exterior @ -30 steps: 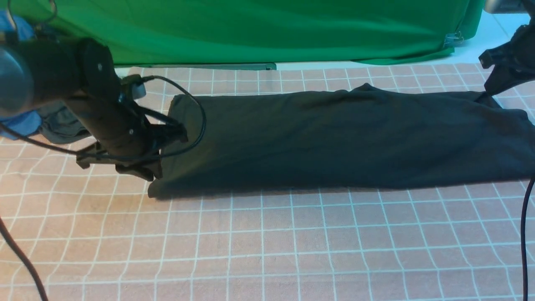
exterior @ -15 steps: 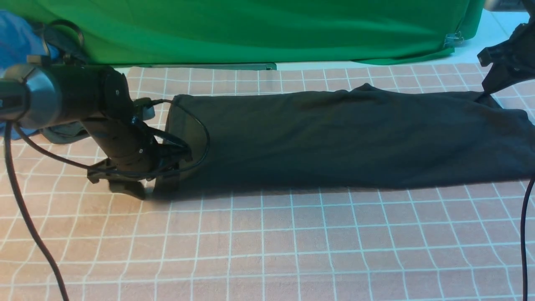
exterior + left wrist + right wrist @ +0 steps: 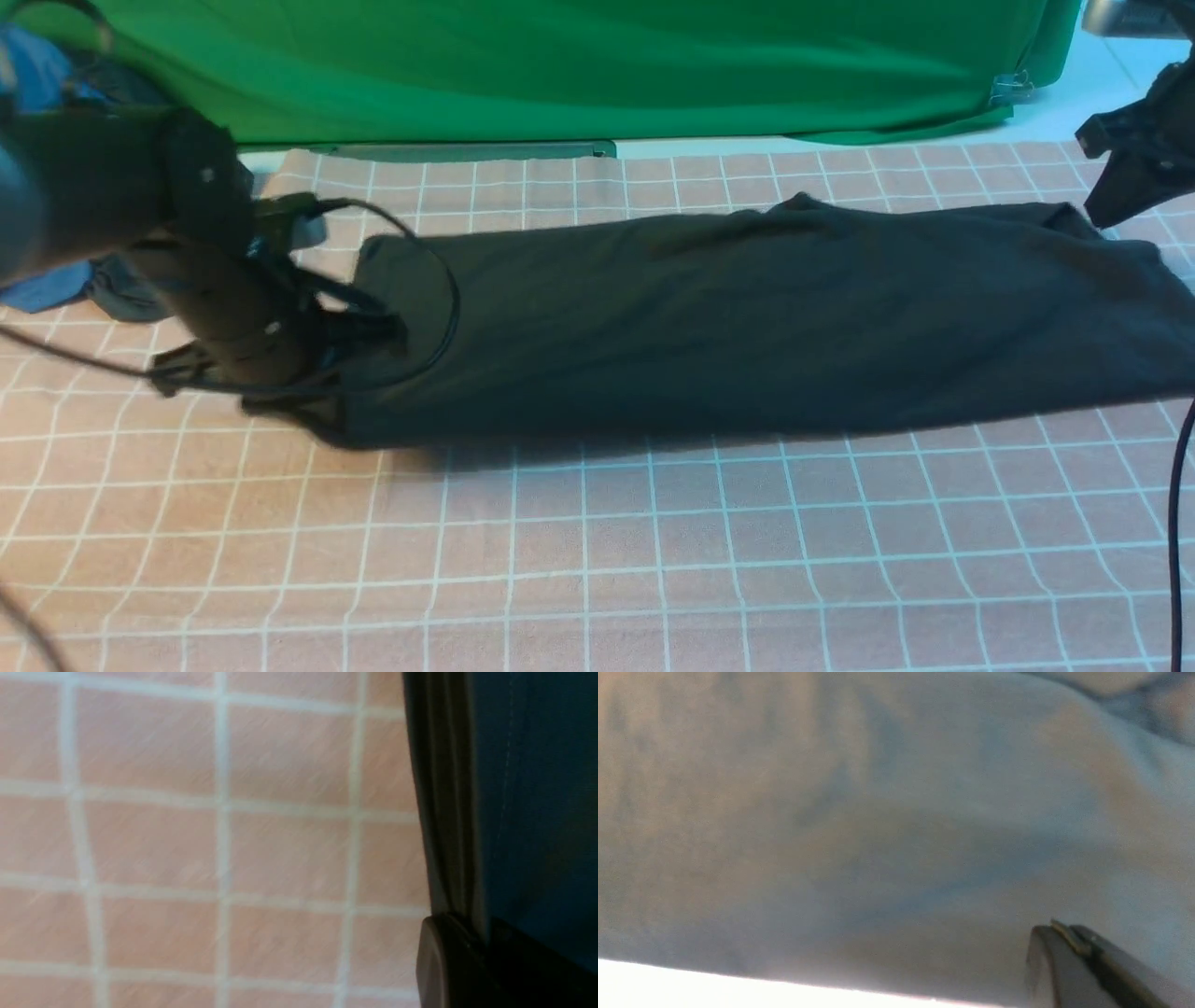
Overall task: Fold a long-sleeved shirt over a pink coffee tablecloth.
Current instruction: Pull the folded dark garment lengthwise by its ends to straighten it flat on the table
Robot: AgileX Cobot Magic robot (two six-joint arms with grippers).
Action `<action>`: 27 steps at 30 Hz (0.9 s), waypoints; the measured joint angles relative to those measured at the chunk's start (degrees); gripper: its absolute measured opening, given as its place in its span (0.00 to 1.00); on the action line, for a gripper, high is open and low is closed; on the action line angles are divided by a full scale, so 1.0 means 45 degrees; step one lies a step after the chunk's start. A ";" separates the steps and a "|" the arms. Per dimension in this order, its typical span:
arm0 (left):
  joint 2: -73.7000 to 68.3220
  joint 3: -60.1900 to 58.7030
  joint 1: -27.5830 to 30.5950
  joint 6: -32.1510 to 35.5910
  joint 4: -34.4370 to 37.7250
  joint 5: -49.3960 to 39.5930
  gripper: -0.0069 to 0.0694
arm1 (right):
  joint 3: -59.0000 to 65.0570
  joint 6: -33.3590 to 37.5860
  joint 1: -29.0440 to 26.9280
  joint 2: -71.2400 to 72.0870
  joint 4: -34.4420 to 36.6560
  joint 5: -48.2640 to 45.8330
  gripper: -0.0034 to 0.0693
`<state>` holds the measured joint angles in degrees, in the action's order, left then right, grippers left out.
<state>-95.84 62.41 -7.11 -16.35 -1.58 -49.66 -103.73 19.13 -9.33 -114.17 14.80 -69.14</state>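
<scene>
At near-left corner of long-sleeved shirt (image 3: 747, 317), clamped on hem with left gripper (image 3: 308, 415); above far-right corner, closed and empty right gripper (image 3: 1097, 215) (long axis left-to-right across pink coffee tablecloth (image 3: 597, 560)).

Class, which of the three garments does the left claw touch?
The big black shirt on the pink cloth: the left claw pinches its edge. The blue garment and grey garment lie apart, behind that arm.

No writing, label or number can be read on the folded black long-sleeved shirt (image 3: 747, 317), the pink white-gridded tablecloth (image 3: 597, 560) or the plain green backdrop fabric (image 3: 560, 65).
</scene>
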 joint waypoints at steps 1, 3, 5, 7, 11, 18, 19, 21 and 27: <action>0.0398 -0.0387 0.0067 -0.0325 -0.0566 -0.0039 0.15 | 0.0314 0.0000 0.0000 0.0348 0.0000 0.0000 0.09; 0.1168 -0.1305 0.0405 -0.0958 -0.1534 -0.0121 0.15 | 0.1176 0.0000 0.0000 0.1099 0.0000 -0.0014 0.09; 0.1724 -0.1931 0.0903 -0.1180 -0.1907 -0.0133 0.15 | 0.1914 0.0084 0.0000 0.1734 -0.0040 -0.0104 0.09; 0.2286 -0.2329 0.1506 -0.1081 -0.2074 -0.0165 0.15 | 0.2544 0.0149 0.0000 0.2280 -0.0040 -0.0157 0.09; 0.2759 -0.2572 0.2410 -0.1239 -0.2311 -0.0380 0.15 | 0.2924 0.0163 0.0000 0.2903 -0.0040 -0.0211 0.09; 0.2924 -0.2647 0.3739 -0.1593 -0.2492 0.0041 0.17 | 0.2949 0.0930 0.0184 0.3076 0.0539 0.0146 0.15; 0.2924 -0.2647 0.3740 -0.1593 -0.2538 0.0175 0.19 | 0.2949 0.1171 0.0309 0.3003 0.0580 0.0338 0.20; 0.2939 -0.2647 0.3750 -0.1598 -0.2740 0.0272 0.27 | 0.2949 0.1642 0.0604 0.2772 0.0581 0.0734 0.31; 0.3007 -0.2273 0.3750 -0.1806 -0.2887 -0.0020 0.58 | 0.2949 0.2300 0.1624 0.1630 0.0661 0.2780 0.61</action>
<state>-82.31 52.18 9.77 -24.48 -14.57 -49.74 -90.46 29.48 -2.03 -106.83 17.78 -56.64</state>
